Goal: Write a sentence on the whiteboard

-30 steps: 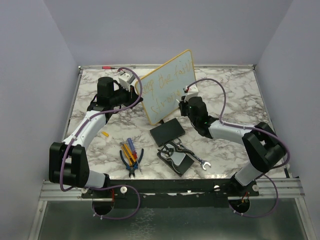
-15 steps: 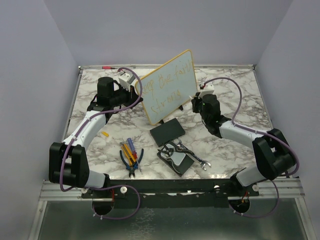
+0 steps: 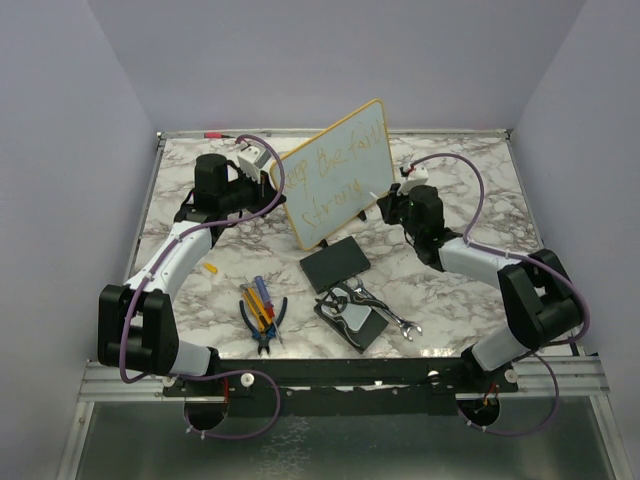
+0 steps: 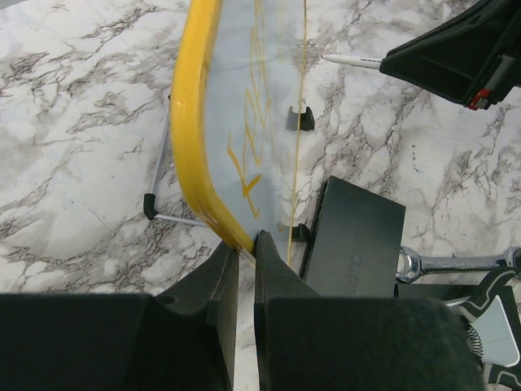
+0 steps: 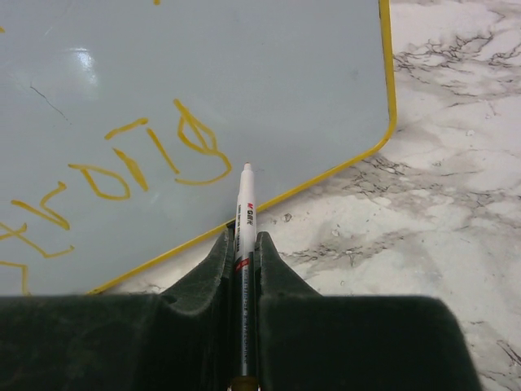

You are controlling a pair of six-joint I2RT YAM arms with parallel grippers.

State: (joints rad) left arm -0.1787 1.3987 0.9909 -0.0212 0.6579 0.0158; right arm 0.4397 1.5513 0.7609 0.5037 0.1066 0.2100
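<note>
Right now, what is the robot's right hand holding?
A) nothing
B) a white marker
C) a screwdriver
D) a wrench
B: the right hand is pinched shut on a white marker, and its tip points at the whiteboard.

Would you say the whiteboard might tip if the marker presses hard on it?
Probably tippy alone: the whiteboard stands tilted on a thin wire leg. The left gripper pinching its frame likely steadies it. Its glossy face looks stiff but slippery.
</note>
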